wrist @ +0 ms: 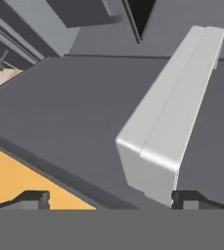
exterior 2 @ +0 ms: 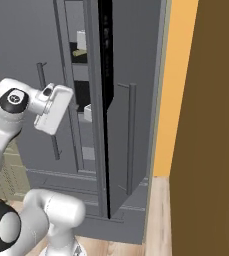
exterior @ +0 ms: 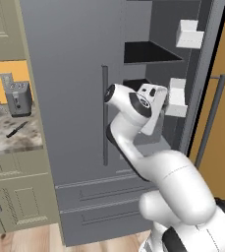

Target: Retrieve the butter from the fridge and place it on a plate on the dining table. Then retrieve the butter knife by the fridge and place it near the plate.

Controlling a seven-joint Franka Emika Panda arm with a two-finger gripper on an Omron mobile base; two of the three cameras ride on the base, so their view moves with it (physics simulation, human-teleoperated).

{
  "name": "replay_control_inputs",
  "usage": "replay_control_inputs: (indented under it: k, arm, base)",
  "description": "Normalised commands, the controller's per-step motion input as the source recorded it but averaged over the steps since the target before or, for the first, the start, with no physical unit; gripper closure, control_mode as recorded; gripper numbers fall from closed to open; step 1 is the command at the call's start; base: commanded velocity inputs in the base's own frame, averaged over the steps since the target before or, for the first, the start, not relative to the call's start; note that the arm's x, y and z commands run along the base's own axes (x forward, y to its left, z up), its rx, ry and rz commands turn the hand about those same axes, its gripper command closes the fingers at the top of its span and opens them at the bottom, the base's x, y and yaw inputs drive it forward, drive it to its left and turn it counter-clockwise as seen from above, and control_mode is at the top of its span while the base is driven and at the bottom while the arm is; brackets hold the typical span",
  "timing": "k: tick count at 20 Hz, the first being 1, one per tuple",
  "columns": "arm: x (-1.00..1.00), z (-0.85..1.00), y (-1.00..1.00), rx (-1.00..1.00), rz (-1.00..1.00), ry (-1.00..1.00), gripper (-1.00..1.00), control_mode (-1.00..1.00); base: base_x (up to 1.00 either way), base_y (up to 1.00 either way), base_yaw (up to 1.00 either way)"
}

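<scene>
1. The fridge (exterior: 74, 74) has its right door (exterior 2: 131, 115) swung open; the left door is shut.
2. The gripper (wrist: 108, 199), jaws wide and empty, is at the opening, facing a white door bin (wrist: 167, 122).
3. The butter (exterior 2: 79, 52) lies on an upper shelf inside, above the gripper, well apart from it.
4. The knife (exterior: 16, 129) lies on the counter (exterior: 11, 140) left of the fridge, near a toaster (exterior: 18, 97).
</scene>
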Motion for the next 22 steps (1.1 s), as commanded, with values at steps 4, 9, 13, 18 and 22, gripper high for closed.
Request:
replay_control_inputs:
  k: [4,9,13,18,22]
  arm:
    - [0.57,0.00,-0.07,-0.01,0.00,0.00,-1.00,-1.00]
    - [0.43,-0.01,-0.20,0.00,0.00,0.00,-1.00,-1.00]
    - [0.25,-0.08,-0.33,0.00,0.00,0.00,-1.00,-1.00]
    - [0.01,-0.05,-0.51,-0.01,-0.06,0.00,-1.00,-1.00]
    - [-0.02,0.00,-0.64,-0.05,-0.13,0.00,-1.00,-1.00]
  base:
    - [0.00,0.00,0.00]
    - [0.00,0.00,0.00]
    - [0.00,0.00,0.00]
    - [0.00,0.00,0.00]
    - [0.00,0.00,0.00]
